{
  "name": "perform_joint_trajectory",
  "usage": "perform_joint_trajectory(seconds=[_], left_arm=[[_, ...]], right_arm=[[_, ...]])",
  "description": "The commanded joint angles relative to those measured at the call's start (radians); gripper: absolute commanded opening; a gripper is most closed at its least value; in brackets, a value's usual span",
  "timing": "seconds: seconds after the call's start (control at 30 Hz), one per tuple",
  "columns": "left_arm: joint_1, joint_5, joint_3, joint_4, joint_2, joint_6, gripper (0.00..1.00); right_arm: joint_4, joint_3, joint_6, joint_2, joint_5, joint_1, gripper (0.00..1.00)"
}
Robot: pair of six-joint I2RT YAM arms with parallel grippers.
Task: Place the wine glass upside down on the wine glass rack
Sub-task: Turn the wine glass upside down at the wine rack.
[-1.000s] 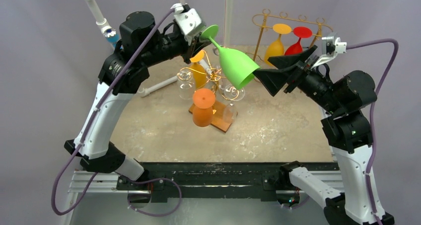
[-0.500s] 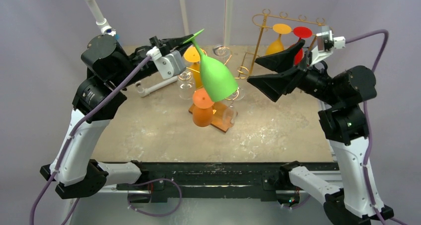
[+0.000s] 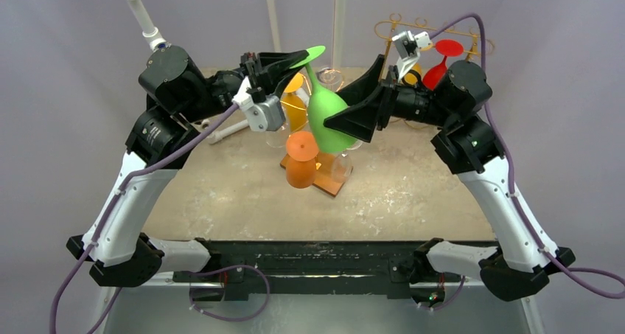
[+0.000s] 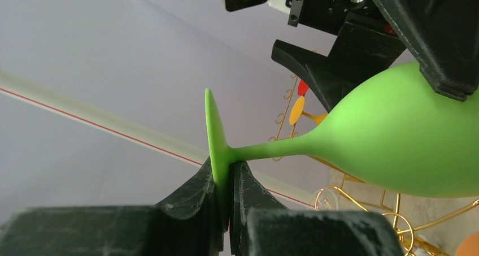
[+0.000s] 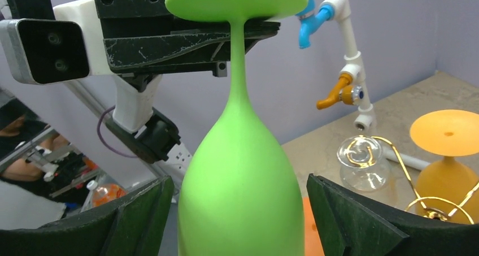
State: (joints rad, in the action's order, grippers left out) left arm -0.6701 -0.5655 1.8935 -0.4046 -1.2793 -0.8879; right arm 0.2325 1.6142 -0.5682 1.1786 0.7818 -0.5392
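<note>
Wine glass (image 3: 328, 120), foot clamped in left end effector (image 4: 226, 179), bowl inside gaping right end effector (image 5: 237, 179)

The tabletop (image 3: 221, 194) is closed in by pale purple walls (image 3: 66, 46) at the back and both sides. Its sandy brown top is marked with white scuffs. A white pipe (image 5: 345, 38) is fixed at the far left corner, and a blue tap (image 5: 309, 23) and an orange tap (image 5: 333, 99) are seen on it. Two thin white poles (image 3: 340, 24) are stood against the back wall. A black rail (image 3: 317, 254) is set along the near edge.
</note>
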Motion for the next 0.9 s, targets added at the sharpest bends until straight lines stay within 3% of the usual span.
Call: perform_joint_trajectory(seconds=[0.0,0.37,0.43,0.53,0.73,0.77,0.8,0.87], left_arm=[[-0.003,-0.124,-0.001,0.085,0.011,-0.123,0.0],[-0.003,-0.17,0.028,0.039,0.002,-0.208,0.0],[-0.003,-0.177,0.034,0.025,0.001,-0.218,0.0],[-0.004,-0.199,0.046,-0.028,0.001,-0.269,0.0],[-0.003,-0.232,0.061,-0.007,-0.003,-0.229,0.0],[-0.004,-0.233,0.057,0.011,-0.003,-0.215,0.0],[-0.004,-0.23,0.049,0.034,-0.001,-0.185,0.11],[-0.004,-0.21,0.019,0.096,0.011,-0.136,0.53]], right_arm=[[0.016,0.034,0.028,0.026,0.102,-0.037,0.99],[0.172,0.058,0.154,0.044,0.143,-0.073,0.99],[0.187,0.068,0.163,0.052,0.15,-0.073,0.95],[0.19,0.072,0.167,0.055,0.16,-0.073,0.79],[0.192,0.043,0.188,0.039,0.16,-0.072,0.29],[0.181,0.037,0.189,0.03,0.138,-0.072,0.25],[0.176,0.034,0.19,0.022,0.111,-0.072,0.24],[0.202,0.053,0.225,0.011,0.046,-0.069,0.24]])
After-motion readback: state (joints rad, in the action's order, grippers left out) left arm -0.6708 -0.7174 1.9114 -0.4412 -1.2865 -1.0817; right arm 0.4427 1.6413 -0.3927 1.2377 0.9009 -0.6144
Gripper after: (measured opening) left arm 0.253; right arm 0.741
